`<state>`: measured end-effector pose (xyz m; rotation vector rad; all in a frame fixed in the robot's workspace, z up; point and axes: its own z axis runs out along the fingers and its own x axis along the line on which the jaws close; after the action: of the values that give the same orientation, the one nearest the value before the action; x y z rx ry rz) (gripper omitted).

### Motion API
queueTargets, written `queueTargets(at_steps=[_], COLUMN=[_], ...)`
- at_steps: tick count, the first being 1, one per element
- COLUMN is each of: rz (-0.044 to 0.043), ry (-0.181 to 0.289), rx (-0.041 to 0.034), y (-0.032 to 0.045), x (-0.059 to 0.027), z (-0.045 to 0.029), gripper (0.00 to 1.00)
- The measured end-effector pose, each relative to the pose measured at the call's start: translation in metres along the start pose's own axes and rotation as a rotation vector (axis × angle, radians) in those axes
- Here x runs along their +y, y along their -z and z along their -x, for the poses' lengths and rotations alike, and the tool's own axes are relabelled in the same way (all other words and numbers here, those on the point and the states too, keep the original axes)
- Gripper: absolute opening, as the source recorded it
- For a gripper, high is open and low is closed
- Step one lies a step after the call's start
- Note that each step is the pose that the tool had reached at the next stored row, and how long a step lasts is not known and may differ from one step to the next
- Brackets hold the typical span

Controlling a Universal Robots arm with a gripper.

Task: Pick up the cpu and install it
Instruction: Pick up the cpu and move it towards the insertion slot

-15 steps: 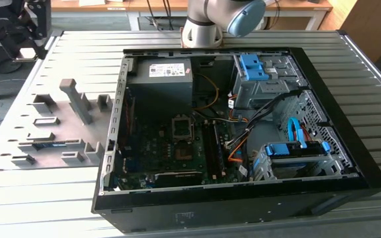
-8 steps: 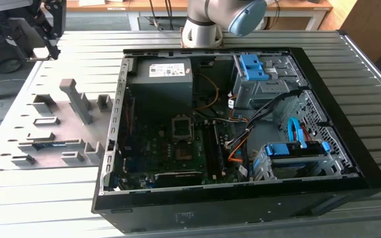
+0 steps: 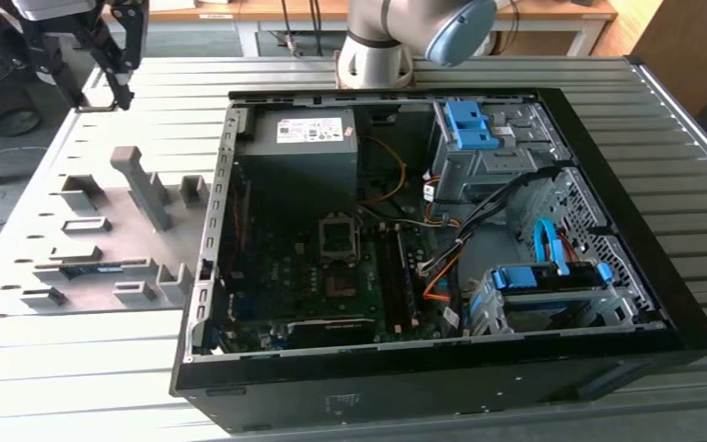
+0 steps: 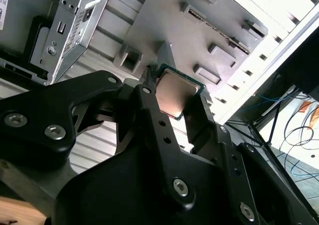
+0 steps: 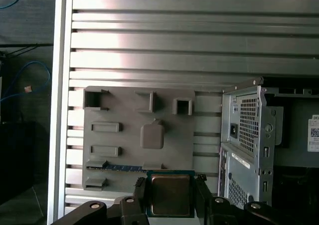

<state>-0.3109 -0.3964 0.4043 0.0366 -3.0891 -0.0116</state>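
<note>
Gripper [image 5: 170, 189] clenched on cpu [image 4: 175, 93] edges, near table [image 5: 149, 35] corner; risk: thin edge-pinch slips, cpu tilts or drops.

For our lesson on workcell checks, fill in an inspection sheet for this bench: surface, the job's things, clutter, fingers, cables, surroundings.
Surface: slatted metal table carrying an open computer case.
Job's things: the cpu is off the table, held away from the case; the metal-framed socket sits on the board inside the case.
Clutter: grey holder plate beside the case, with a thin blue-edged strip in one slot.
Grippers: gripper, fingers shut on the cpu's edges.
Cables: an orange cable and a blue cable run inside the case.
Surroundings: wooden furniture beyond the table; a blue lead hangs beside it.
</note>
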Motion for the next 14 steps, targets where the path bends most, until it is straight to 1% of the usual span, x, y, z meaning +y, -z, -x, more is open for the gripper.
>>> queueTargets(at_steps=[10, 14], rz=[0.0001, 0.0002], ry=[0.0, 0.0], rx=[0.0039, 0.0058], y=[0.0012, 0.0017], x=[-0.0005, -0.0008], z=[0.0232, 0.0342], gripper=[0.47, 0.47])
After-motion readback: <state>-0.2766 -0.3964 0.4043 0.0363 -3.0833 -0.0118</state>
